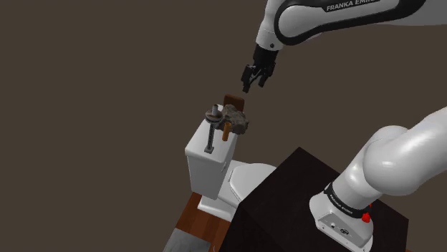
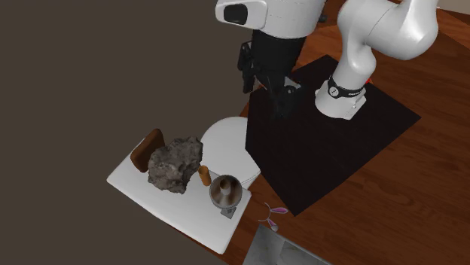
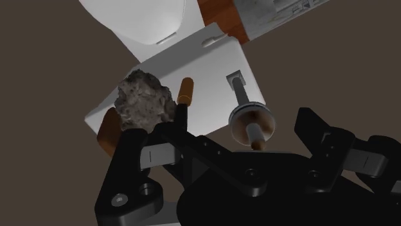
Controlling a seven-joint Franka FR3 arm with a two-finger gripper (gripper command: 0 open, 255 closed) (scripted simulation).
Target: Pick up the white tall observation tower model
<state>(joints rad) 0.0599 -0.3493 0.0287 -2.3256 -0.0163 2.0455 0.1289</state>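
The tower model [image 1: 212, 132] is a thin grey mast on a small square base, with a wide round brownish-white head. It stands upright on the white toilet tank lid [image 1: 198, 149], near the end that is closest in the shoulder view. In the second exterior view the tower model [image 2: 224, 193] stands beside a rough grey rock [image 2: 175, 164]. My gripper [image 1: 253, 80] hangs open and empty well above the lid, up and to the right of the rock in the shoulder view. Between the gripper's [image 3: 247, 138] spread fingers I see the tower model [image 3: 250, 117] from above.
A small orange-brown cylinder [image 2: 204, 175] lies between rock and tower. A brown curved piece [image 2: 147, 148] sits at the lid's far end. The white toilet seat [image 2: 222, 139] adjoins the tank. The dark stand [image 2: 331, 143] is close by. A small purple object [image 2: 273, 216] lies on the wooden floor.
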